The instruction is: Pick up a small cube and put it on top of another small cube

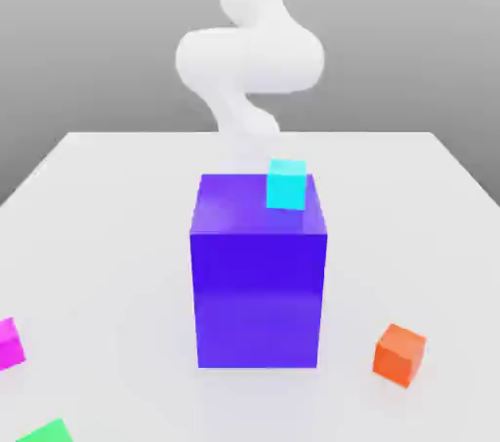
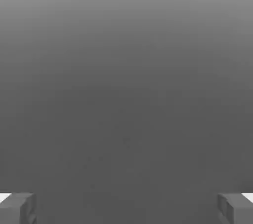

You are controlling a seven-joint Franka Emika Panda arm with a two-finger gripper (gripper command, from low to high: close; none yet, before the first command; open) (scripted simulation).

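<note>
A white robot arm (image 1: 250, 60) stands at the far side of a pale surface (image 1: 391, 206), its gripper (image 2: 126, 210) spread wide with nothing between the fingertips in the hand view. A cyan cube (image 1: 286, 184) sits on top of a large blue-violet block (image 1: 258, 299), toward the exterior view's right. An orange cube (image 1: 398, 355) rests on the surface on the same side, turned at an angle, while a magenta cube (image 1: 10, 343) and a green cube (image 1: 47, 432) lie near the exterior view's left, both cut by the frame's edge.

The step in hand appears to be choosing and approaching a first cube; no small cube is stacked on another. Which one is to be lifted, the task leaves open. A sound approach comes from above, jaws turned to match the cube's flat sides, descending straight and closing only once both faces lie between them. The cyan cube calls for clearance over the block's top; the orange one, for a turned wrist. Placing likely needs a level, centered lowering and a gentle release.

Beyond the surface, plain gray fills the background, darker toward the horizon. Light is even, and the block's glossy faces carry a soft sheen.
</note>
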